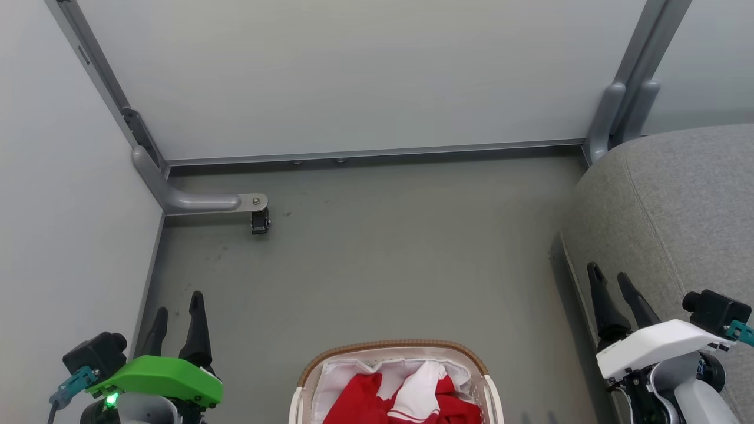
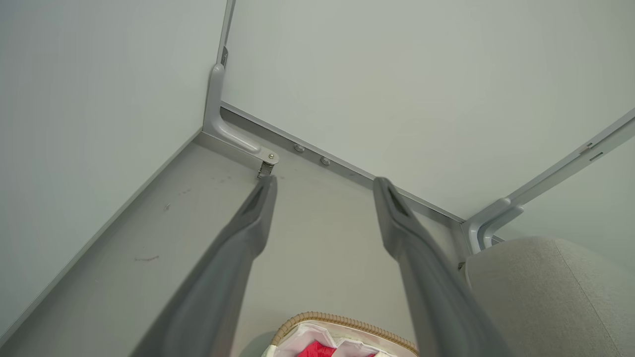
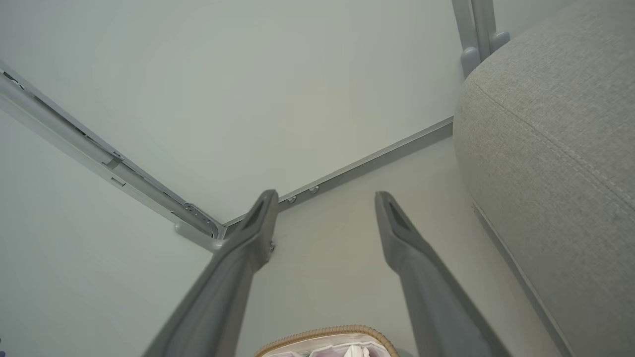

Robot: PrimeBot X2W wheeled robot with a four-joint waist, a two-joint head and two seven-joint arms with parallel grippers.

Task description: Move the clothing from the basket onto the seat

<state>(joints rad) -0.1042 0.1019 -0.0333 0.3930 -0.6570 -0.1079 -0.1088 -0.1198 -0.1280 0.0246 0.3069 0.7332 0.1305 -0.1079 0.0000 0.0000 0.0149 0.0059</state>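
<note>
The left hand (image 1: 179, 302) hangs released, its fingers spread with nothing between them, above the grey floor (image 1: 383, 253). The right hand (image 1: 608, 272) is also released and empty, and shows in front of the near edge of the grey upholstered seat (image 1: 677, 200). Between the two hands the basket (image 1: 389, 343) stands on the floor. The red-and-white clothing (image 1: 377, 400) lies heaped inside on its white liner (image 1: 341, 371). Pale partition walls (image 1: 353, 76) close the corner behind, with a small caster (image 1: 260, 222) at the left.

We see a scuffed grey floor (image 1: 383, 253), with pale wall panels (image 1: 353, 70) rising from its far and left edges. A curved bracket (image 1: 194, 202) with a small black wheel (image 1: 260, 223) sits in its far-left corner, and grey posts (image 1: 624, 100) stand at its far-right.
</note>
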